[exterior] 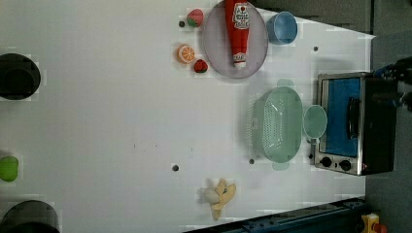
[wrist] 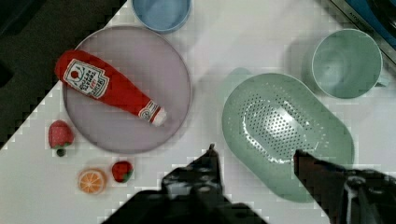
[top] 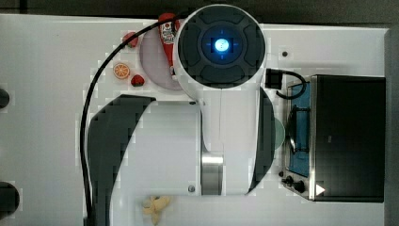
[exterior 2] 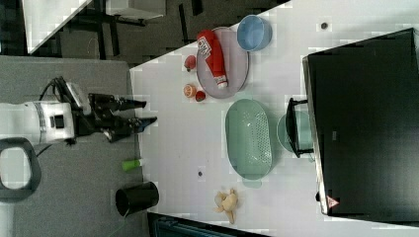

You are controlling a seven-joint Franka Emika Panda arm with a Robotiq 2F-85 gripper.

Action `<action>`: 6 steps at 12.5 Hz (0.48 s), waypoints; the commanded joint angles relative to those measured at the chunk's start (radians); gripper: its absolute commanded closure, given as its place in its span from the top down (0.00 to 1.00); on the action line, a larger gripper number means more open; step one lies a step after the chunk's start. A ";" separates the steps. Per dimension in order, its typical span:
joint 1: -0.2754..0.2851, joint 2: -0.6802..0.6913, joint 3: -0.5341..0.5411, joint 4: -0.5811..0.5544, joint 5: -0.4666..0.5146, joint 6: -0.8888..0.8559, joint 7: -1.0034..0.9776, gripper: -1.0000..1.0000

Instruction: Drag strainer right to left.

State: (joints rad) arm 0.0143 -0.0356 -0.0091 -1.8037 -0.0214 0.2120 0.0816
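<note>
The strainer (exterior: 277, 124) is a pale mint-green oval colander with small holes. It stands on the white table just left of the mug in the left view. It also shows in the right view (exterior 2: 248, 138) and the wrist view (wrist: 285, 130). My gripper (wrist: 257, 161) hangs open above the strainer, with nothing between its fingers. One fingertip (wrist: 210, 156) is over the table between strainer and plate, and the other is over the strainer's inside. In the right view the gripper (exterior 2: 146, 112) is held high, well apart from the strainer.
A round mint mug (exterior: 315, 121) sits between the strainer and a toaster oven (exterior: 354, 124). A grey plate (exterior: 214, 53) carries a ketchup bottle (exterior: 236, 29); a blue bowl (exterior: 282, 26), strawberries, an orange slice (exterior: 185, 53) and a banana (exterior: 221, 194) lie around. Wide bare table lies on the left view's left.
</note>
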 commanded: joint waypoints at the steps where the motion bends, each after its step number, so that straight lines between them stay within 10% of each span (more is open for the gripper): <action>1: -0.027 -0.516 -0.061 -0.327 -0.013 -0.190 0.002 0.79; 3: -0.027 -0.512 -0.060 -0.343 -0.013 -0.186 0.003 1.00; 6: -0.026 -0.473 -0.051 -0.401 -0.013 -0.157 0.016 1.00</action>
State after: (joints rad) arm -0.0113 -0.6064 -0.0474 -2.1699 -0.0437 0.0319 0.0839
